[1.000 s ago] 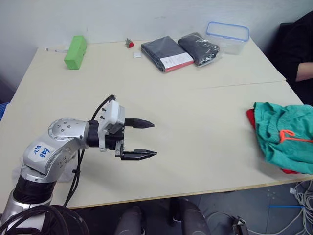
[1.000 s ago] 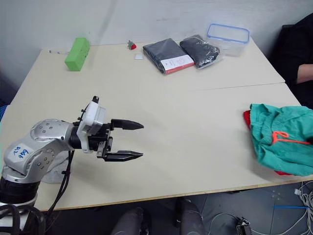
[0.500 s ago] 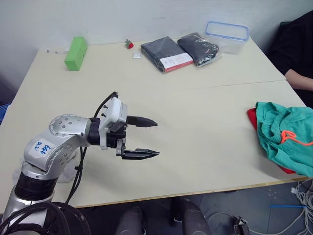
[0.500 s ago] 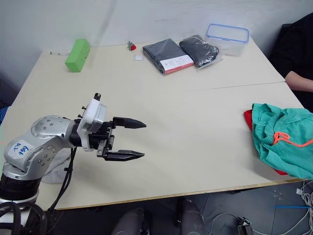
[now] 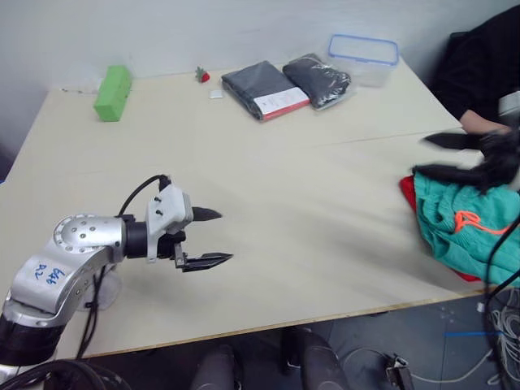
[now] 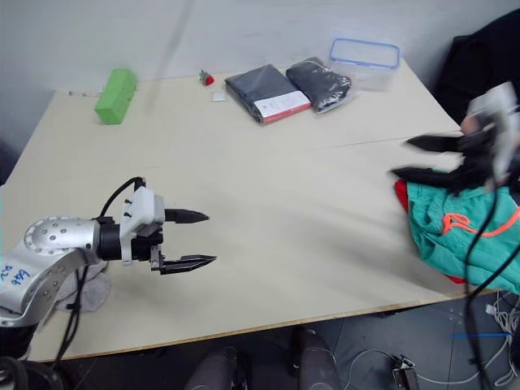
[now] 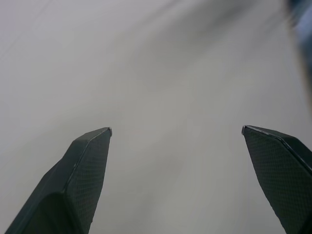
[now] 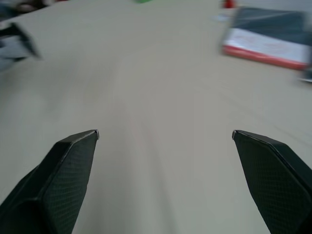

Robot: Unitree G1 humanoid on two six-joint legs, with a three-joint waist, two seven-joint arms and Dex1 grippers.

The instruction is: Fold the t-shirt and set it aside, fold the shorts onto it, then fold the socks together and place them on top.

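My left end effector hovers low over the bare bench, fingers spread wide, holding nothing. My right end effector is also wide open and empty, moving fast above the far edge of the shorts. The shorts lie bunched at the bench's right edge, under and on the near side of that end effector, with the t-shirt beneath them, only a red edge showing. Both garments sit well apart from my left end effector.

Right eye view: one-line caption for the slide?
Both grippers open: left gripper hovering over bare table, right gripper beside the shorts piled on the t-shirt.
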